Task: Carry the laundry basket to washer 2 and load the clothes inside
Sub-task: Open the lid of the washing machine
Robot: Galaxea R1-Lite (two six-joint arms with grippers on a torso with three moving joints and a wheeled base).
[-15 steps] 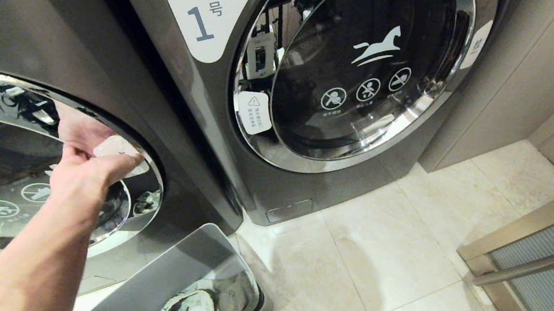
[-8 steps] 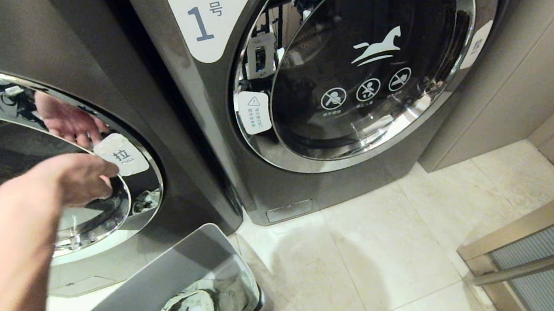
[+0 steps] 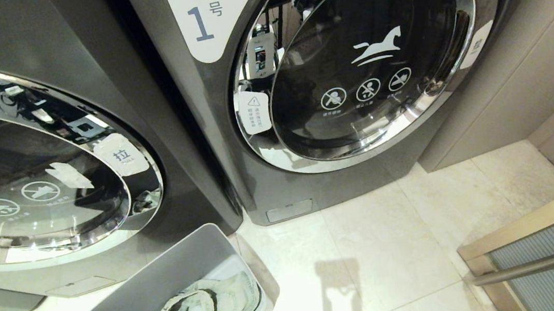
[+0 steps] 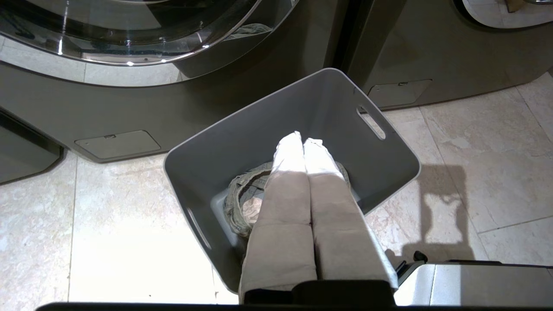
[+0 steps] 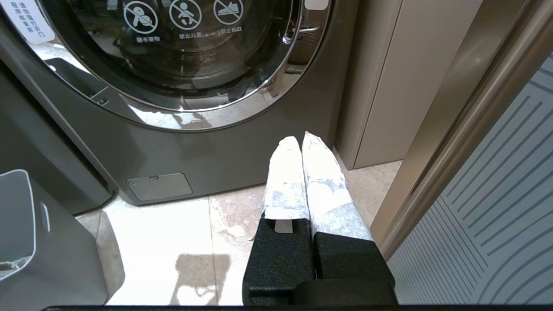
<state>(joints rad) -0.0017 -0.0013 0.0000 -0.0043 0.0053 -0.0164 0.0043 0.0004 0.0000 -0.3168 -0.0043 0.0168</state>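
Laundry basket (image 3: 132,307) set on floor just before left washer (image 3: 47,150), clothes (image 3: 206,309) bundled inside. Judged light, stiff; best gripped at slot handles (image 4: 370,122). Left gripper (image 4: 303,142) clenched empty above basket; right gripper (image 5: 302,142) clenched empty beside basket.

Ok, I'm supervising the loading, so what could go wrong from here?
The washer labelled 1 is in the head view; the left washer's number is out of frame, so a mix-up is possible. The shut left pincer hangs over the clothes in the laundry basket; descending shut, it would likely push them.
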